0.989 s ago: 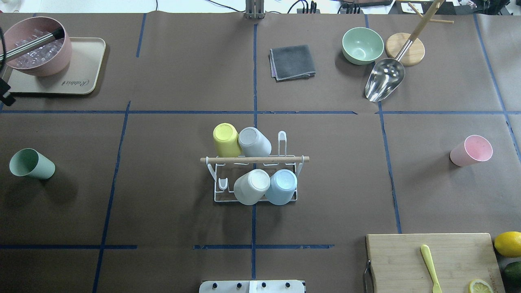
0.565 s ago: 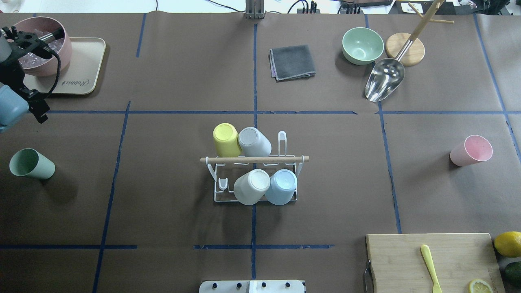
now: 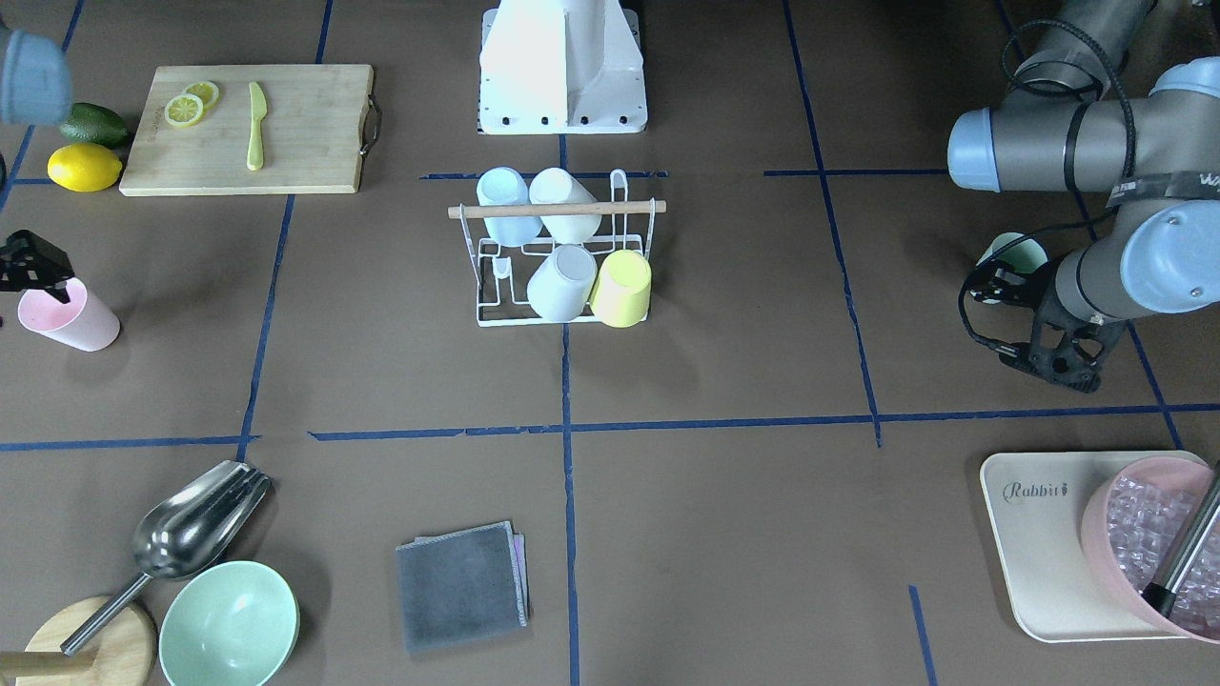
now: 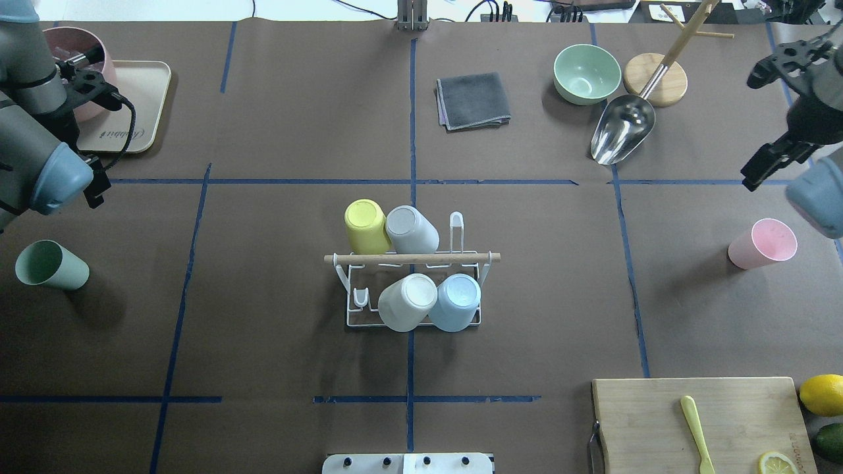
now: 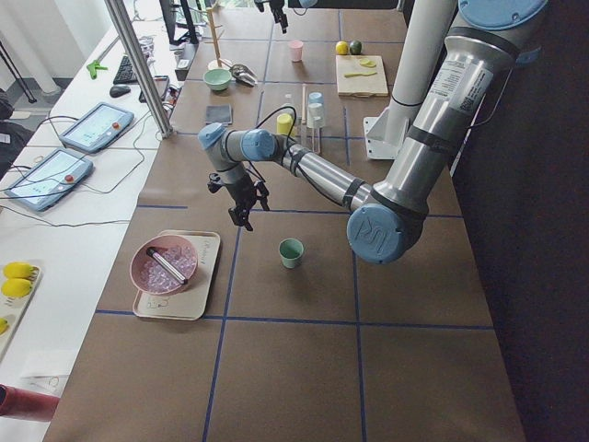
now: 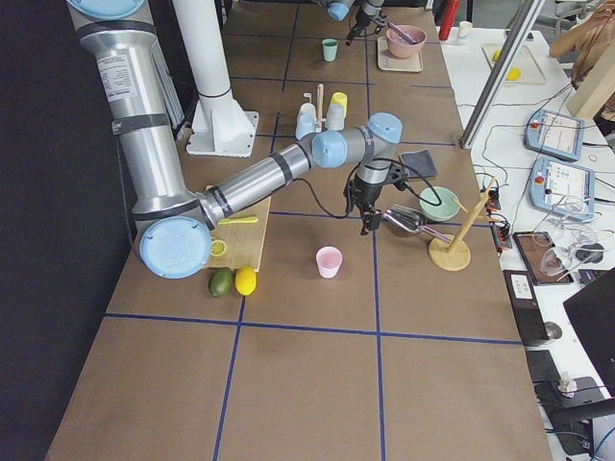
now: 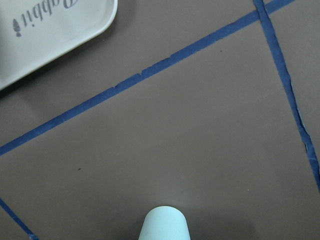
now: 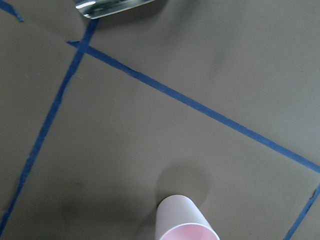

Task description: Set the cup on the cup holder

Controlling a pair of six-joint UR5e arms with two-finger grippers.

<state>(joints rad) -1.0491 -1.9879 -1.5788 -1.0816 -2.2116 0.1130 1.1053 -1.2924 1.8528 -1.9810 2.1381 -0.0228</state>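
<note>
Brown paper marked off with blue tape (image 4: pixel 296 182) covers the table (image 4: pixel 276 329). Over it the left gripper (image 5: pixel 242 216) hangs pointing down. Its jaws stand wide open. The green cup (image 4: pixel 51 264) stands upright on the paper near it but apart. In the left wrist view, only the cup's side pokes in at the middle of the bottom edge. The beige tray (image 4: pixel 141 112) lies on the gripper's other side.

The right gripper (image 6: pixel 366 223) also points down above the paper, and its jaws stand wide open too. The pink cup (image 4: pixel 762 243) stands upright, apart from it, and shows at the bottom edge of the right wrist view. The metal scoop (image 4: pixel 622 135) lies near that gripper.

Well apart from both cups, at the table's middle, stands the cup holder (image 4: pixel 421 258). Four cups sit upside down on its prongs: yellow (image 4: pixel 365 226), grey (image 4: pixel 411 229), white (image 4: pixel 408 301) and light blue (image 4: pixel 456 301).
</note>
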